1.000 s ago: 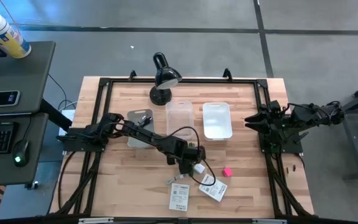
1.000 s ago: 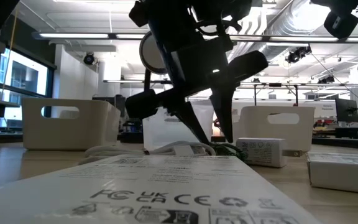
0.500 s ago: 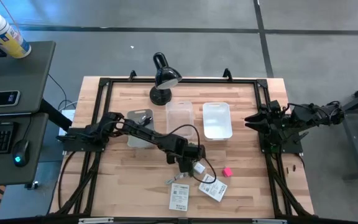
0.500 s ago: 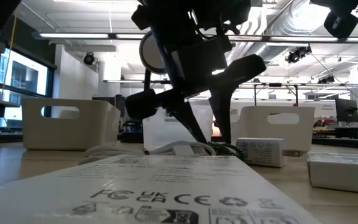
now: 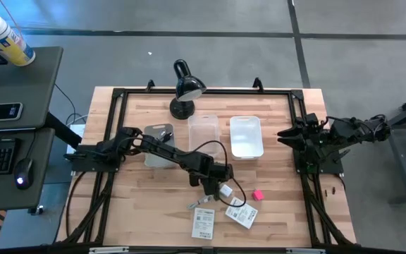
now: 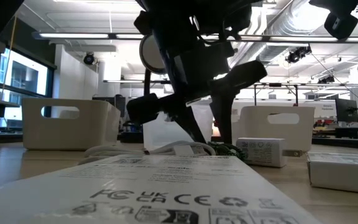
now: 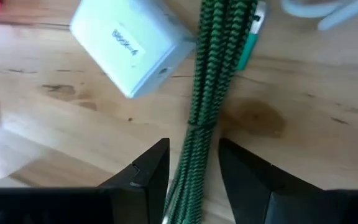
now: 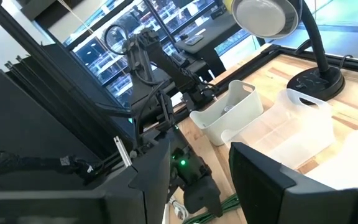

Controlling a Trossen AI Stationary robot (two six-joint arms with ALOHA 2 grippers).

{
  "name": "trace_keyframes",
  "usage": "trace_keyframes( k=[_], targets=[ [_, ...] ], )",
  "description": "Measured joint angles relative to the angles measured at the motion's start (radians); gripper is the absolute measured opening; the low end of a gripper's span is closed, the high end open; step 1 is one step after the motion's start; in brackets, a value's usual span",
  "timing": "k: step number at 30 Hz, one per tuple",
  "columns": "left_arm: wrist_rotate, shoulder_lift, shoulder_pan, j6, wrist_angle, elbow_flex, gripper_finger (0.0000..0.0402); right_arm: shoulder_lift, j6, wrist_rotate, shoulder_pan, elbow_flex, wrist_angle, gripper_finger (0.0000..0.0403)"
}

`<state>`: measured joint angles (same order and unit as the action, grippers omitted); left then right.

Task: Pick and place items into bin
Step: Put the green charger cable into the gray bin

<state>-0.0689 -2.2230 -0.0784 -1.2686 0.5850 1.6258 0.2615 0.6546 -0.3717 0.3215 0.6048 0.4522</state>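
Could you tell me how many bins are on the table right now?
3. A grey bin lies under the left arm, a clear bin sits in front of the desk lamp, and a white bin stands beside the clear one, toward the right arm.

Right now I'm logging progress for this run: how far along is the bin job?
Barely begun, it seems: the clear bin and white bin look empty. In hand: the left gripper straddles the green braided cord, fingers open, beside the white block. Left on the table: the pink cube and two printed packets. The right gripper waits at the table's edge.
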Motion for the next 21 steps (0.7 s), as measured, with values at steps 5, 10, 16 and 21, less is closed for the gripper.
trace_keyframes(
  k=[5, 10, 16, 21],
  targets=[
    [0.003, 0.000, 0.001, 0.019, 0.002, 0.000, 0.0104, 0.000, 0.002, 0.000, 0.000, 0.000, 0.000, 0.0155],
    [0.005, -0.002, 0.000, 0.021, 0.015, -0.001, 0.0038, 0.000, 0.002, 0.000, 0.000, 0.000, 0.000, 0.0155],
    [0.005, -0.003, 0.000, 0.074, 0.015, -0.001, 0.0020, 0.000, 0.001, 0.000, 0.000, 0.000, 0.000, 0.0155],
    [0.000, 0.001, 0.000, 0.174, 0.024, -0.001, 0.0019, 0.000, -0.001, 0.000, 0.000, 0.000, 0.000, 0.0155]
  ],
)
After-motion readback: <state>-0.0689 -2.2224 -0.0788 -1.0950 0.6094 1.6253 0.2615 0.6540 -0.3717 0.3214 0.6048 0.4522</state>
